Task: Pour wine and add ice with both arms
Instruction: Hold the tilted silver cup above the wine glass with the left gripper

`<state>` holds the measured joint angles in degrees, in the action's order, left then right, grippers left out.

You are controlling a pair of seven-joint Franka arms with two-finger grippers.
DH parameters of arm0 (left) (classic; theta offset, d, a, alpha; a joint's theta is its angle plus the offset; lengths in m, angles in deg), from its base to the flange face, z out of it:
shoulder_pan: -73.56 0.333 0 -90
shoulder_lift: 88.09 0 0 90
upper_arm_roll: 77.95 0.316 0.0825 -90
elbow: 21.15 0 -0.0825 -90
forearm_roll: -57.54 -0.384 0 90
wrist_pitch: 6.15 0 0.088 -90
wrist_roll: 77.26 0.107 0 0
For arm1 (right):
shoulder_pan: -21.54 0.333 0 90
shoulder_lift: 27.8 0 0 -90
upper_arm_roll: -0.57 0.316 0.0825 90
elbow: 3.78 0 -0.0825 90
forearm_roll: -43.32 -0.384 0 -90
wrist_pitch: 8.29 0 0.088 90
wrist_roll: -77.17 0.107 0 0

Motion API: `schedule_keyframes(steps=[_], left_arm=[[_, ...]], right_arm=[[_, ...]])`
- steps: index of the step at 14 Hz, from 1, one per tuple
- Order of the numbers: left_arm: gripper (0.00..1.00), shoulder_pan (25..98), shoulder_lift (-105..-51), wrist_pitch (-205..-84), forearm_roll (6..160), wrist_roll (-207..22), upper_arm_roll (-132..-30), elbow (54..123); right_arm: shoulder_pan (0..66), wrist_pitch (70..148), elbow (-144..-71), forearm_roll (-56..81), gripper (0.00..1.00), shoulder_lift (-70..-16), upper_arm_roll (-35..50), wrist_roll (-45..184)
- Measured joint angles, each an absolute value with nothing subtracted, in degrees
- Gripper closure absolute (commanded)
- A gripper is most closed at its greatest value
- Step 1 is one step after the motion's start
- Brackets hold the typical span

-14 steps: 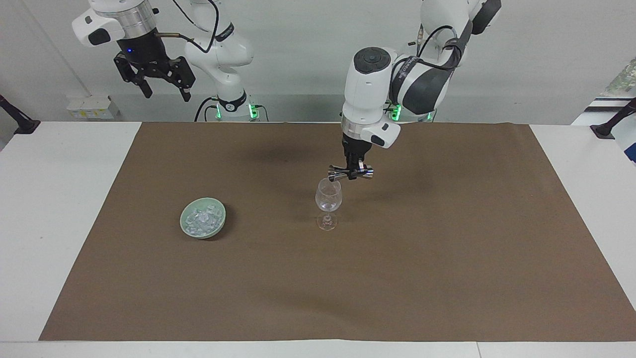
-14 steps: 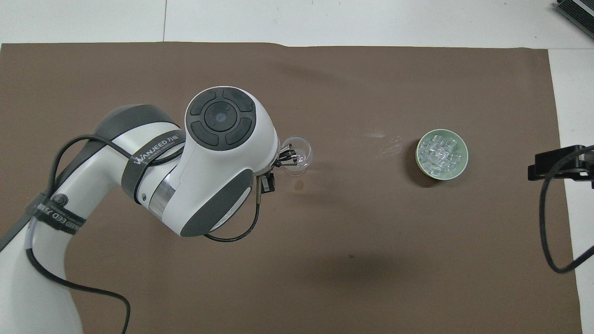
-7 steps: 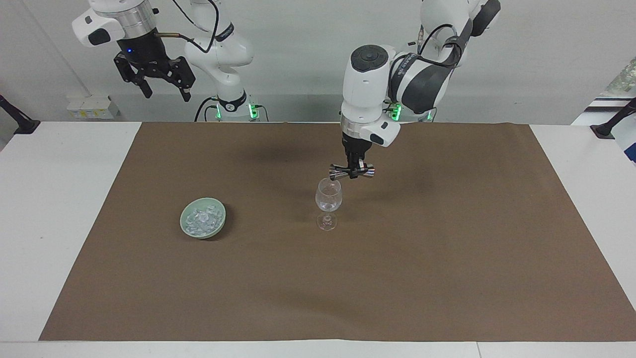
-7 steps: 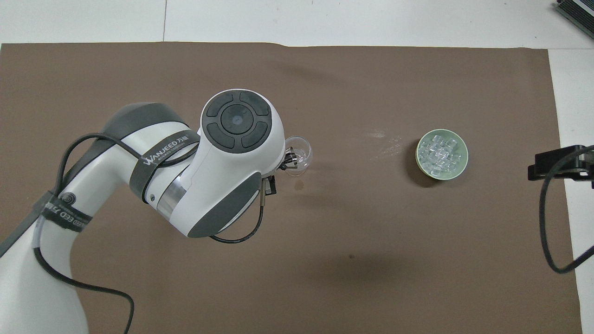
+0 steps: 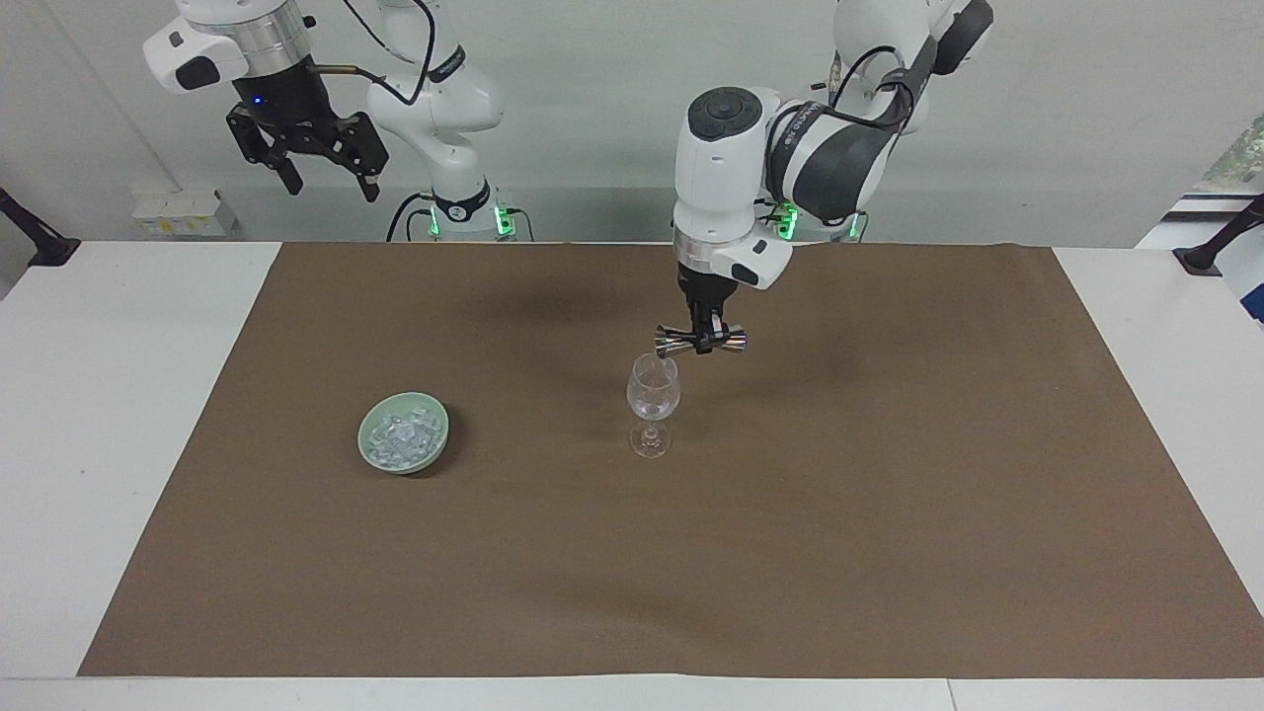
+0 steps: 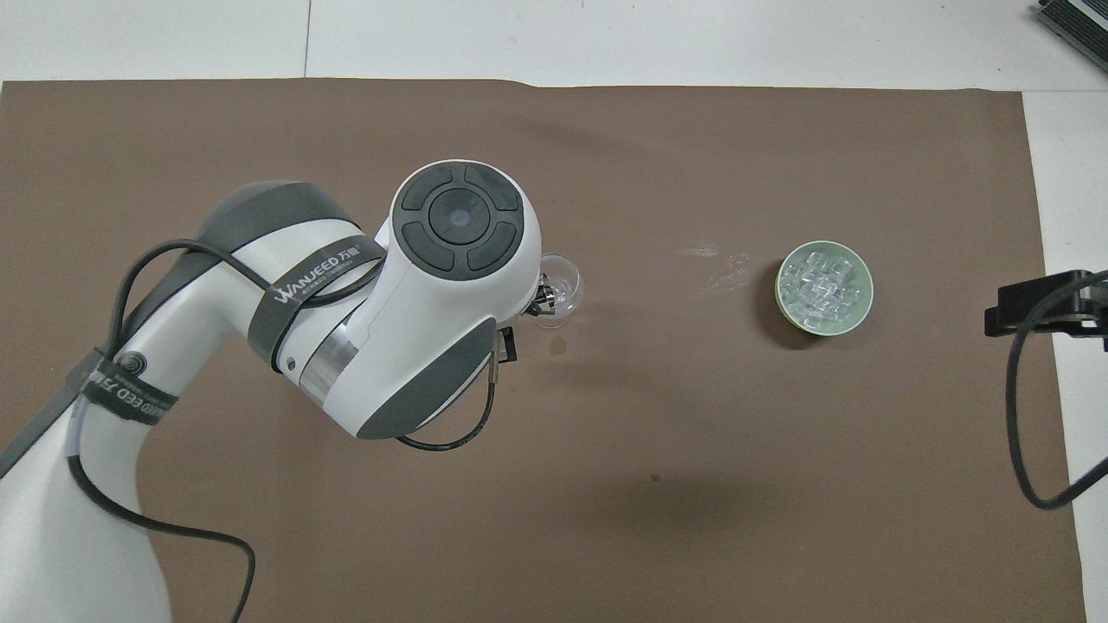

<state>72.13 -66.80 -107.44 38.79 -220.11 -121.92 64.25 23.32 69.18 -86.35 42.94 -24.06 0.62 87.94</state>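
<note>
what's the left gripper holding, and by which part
The left gripper holds a metal jigger by its narrow middle, sideways above the wine glass.

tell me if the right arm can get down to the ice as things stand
Probably yes: the right claw is open and empty, raised at its own end, and nothing stands over the ice in the green bowl.

Your facing camera sits high across the table, looking toward the robots at 12 o'clock. Your overhead camera hangs above the robots' end, looking steeply down and forward. Both share the brown mat (image 5: 889,513), wine glass (image 5: 653,397) and bowl (image 6: 853,311), half a turn apart.
</note>
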Motion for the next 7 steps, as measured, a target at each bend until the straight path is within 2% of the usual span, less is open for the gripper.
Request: schedule_keyframes(steps=[7], left_arm=[[1.0,71.32,-64.89,-105.2,36.13,-221.37,-122.7,61.39]], right_arm=[[23.32,69.18,-86.35,42.94,0.0,-24.06,0.62,87.94]])
